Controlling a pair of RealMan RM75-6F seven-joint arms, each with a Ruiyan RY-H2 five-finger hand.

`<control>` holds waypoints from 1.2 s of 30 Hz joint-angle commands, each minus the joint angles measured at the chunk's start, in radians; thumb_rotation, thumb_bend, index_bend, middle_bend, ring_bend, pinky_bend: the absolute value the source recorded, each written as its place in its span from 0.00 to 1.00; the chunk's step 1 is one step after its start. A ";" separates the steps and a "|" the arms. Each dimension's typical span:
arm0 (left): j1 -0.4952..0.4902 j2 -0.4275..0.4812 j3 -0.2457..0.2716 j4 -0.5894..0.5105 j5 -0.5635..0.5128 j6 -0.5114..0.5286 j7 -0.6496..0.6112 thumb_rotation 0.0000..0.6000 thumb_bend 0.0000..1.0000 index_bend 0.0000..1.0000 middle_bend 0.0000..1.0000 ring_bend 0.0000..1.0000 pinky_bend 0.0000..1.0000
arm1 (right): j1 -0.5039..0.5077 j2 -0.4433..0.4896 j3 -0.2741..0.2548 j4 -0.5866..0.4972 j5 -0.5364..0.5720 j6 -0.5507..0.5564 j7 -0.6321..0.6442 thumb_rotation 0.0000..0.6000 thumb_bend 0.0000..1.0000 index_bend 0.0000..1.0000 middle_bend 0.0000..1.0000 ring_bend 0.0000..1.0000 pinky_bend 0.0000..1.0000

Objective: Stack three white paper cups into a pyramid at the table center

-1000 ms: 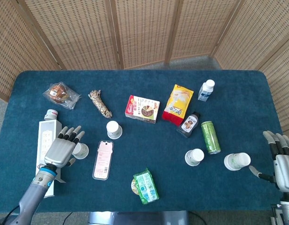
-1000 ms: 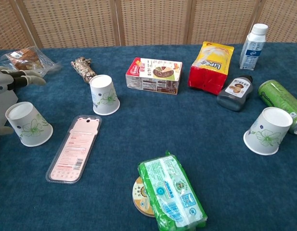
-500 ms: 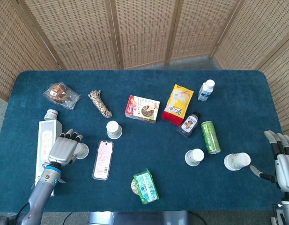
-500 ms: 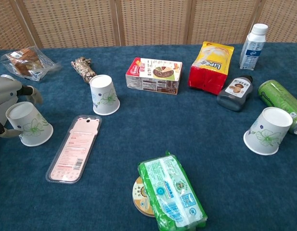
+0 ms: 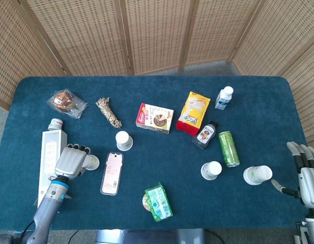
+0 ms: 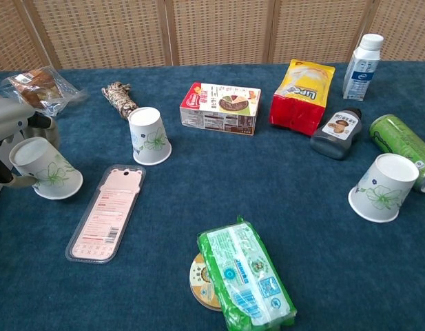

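Observation:
Several white paper cups with a green flower print stand upside down on the blue table [image 5: 162, 86]. My left hand [image 5: 70, 160] [image 6: 11, 124] grips the leftmost cup [image 5: 91, 162] [image 6: 47, 170], fingers behind it and thumb in front; the cup leans over, its rim touching the cloth. A second cup [image 5: 123, 140] [image 6: 149, 135] stands left of centre. A third cup [image 5: 211, 170] [image 6: 384, 187] is at the right, and another cup [image 5: 257, 175] is beyond it. My right hand [image 5: 307, 178] hovers open just right of that last cup, out of the chest view.
A pink blister pack [image 5: 112, 173] lies beside the gripped cup, a white carton [image 5: 48, 157] on its other side. A green packet [image 5: 158, 202] is at the front. A snack box [image 5: 154, 118], yellow bag [image 5: 193, 113], dark bottle [image 5: 205, 135] and green can [image 5: 228, 148] fill the middle.
My left hand closed its fingers around the leftmost cup, which now leans over instead of standing flat. The right hand has barely moved.

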 commanded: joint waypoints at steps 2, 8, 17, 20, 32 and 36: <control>0.000 0.051 0.004 -0.033 0.085 -0.003 -0.083 1.00 0.30 0.39 0.45 0.36 0.42 | 0.000 0.000 0.000 0.000 -0.001 0.001 -0.002 1.00 0.08 0.00 0.00 0.00 0.00; -0.019 0.119 0.037 -0.012 0.304 -0.043 -0.272 1.00 0.30 0.39 0.44 0.35 0.40 | -0.001 0.000 -0.001 -0.003 -0.002 0.001 -0.003 1.00 0.08 0.00 0.00 0.00 0.00; -0.032 0.105 0.067 0.047 0.516 -0.022 -0.367 1.00 0.30 0.35 0.39 0.30 0.39 | -0.001 0.000 0.000 -0.003 0.001 0.002 -0.001 1.00 0.08 0.00 0.00 0.00 0.00; -0.046 0.088 0.051 0.011 0.506 -0.047 -0.307 1.00 0.29 0.34 0.37 0.29 0.39 | 0.000 -0.001 0.000 -0.003 0.000 0.001 -0.007 1.00 0.08 0.00 0.00 0.00 0.00; -0.106 -0.083 -0.006 -0.061 0.374 -0.150 -0.069 1.00 0.29 0.33 0.37 0.29 0.39 | 0.000 0.004 0.000 0.002 0.001 -0.002 0.014 1.00 0.08 0.00 0.00 0.00 0.00; -0.124 -0.144 -0.020 -0.054 0.321 -0.167 0.005 1.00 0.29 0.33 0.37 0.29 0.39 | 0.000 0.005 0.000 0.003 0.001 -0.003 0.018 1.00 0.08 0.00 0.00 0.00 0.00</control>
